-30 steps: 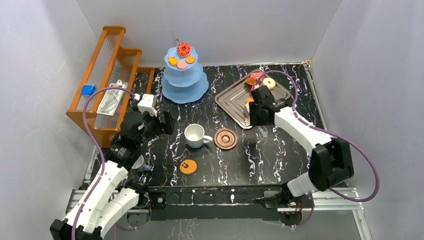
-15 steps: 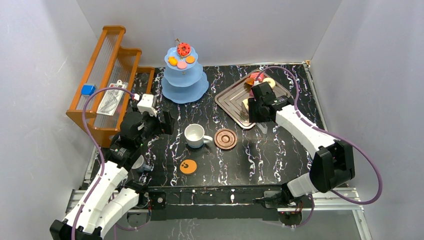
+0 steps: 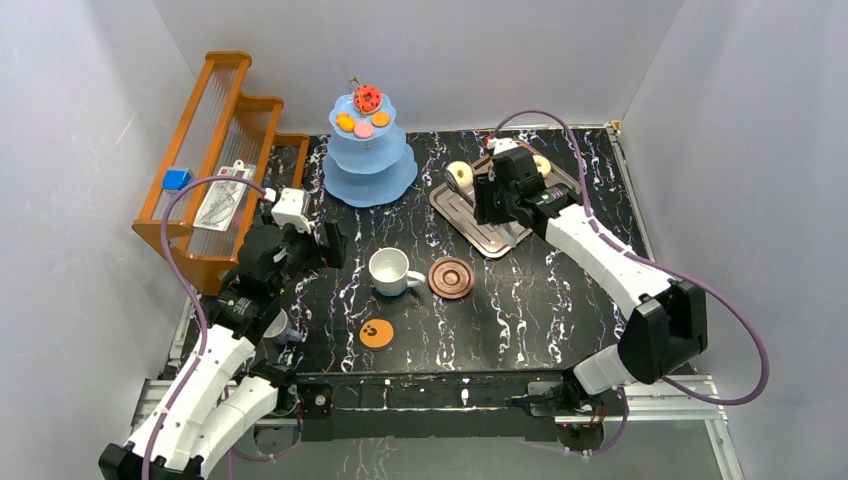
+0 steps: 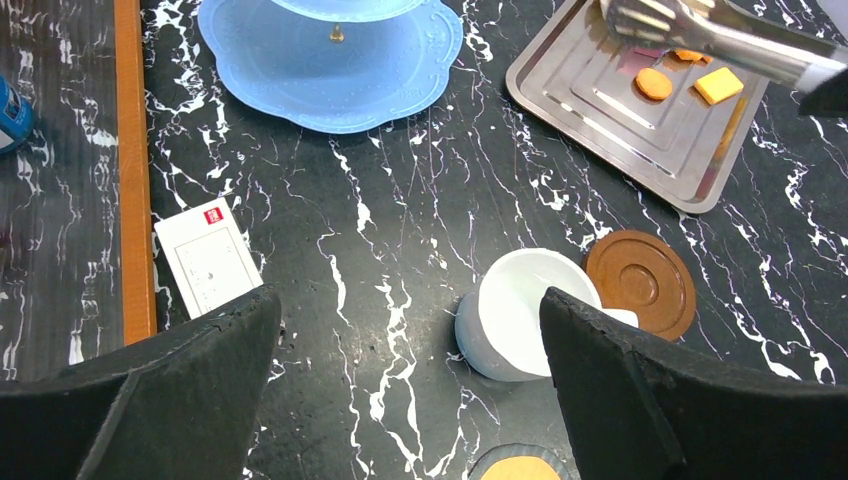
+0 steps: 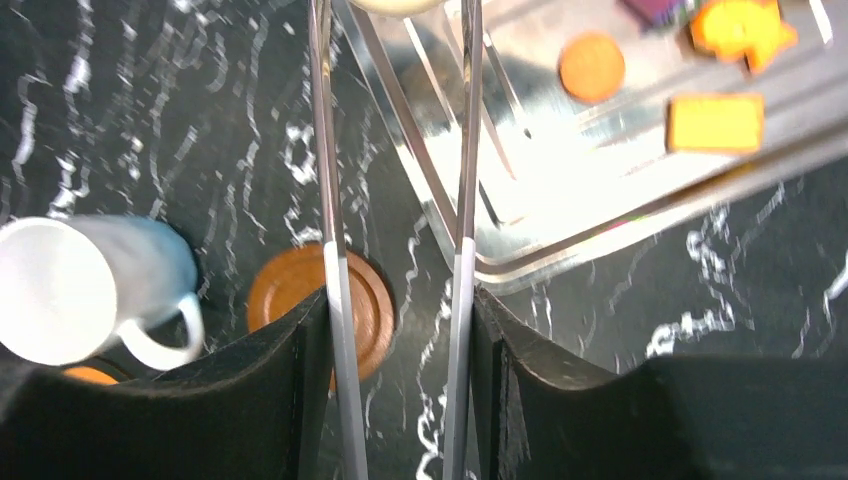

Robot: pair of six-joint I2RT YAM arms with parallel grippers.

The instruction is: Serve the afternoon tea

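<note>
My right gripper [image 3: 490, 195] is shut on metal tongs [image 5: 400, 150]. The tongs grip a white donut [image 3: 459, 172] above the left corner of the silver tray [image 3: 505, 235]; only the donut's edge [image 5: 395, 4] shows in the right wrist view. The light-blue stand [image 3: 370, 160] holds a red pastry [image 3: 366, 98] on top and orange and pink ones [image 3: 363, 129] below it. The white mug [image 3: 388, 270] stands left of the brown saucer [image 3: 451, 278]. The orange paw coaster [image 3: 376, 333] lies near the front. The grey cup [image 3: 276, 326] is under my left arm. My left gripper [image 4: 405, 300] is open, above the table left of the mug [image 4: 520, 315].
The tray [image 5: 560, 215] holds several orange pastries [image 5: 591, 66] and another pale donut [image 3: 541, 163]. The orange wooden rack [image 3: 210, 150] lines the left side with a blue object [image 3: 176, 179] on it. A white card [image 4: 208, 257] lies beside the rack.
My right arm has risen and swung left and away, carrying the donut in the tongs from the tray's near edge to above its left corner. The left arm has not moved.
</note>
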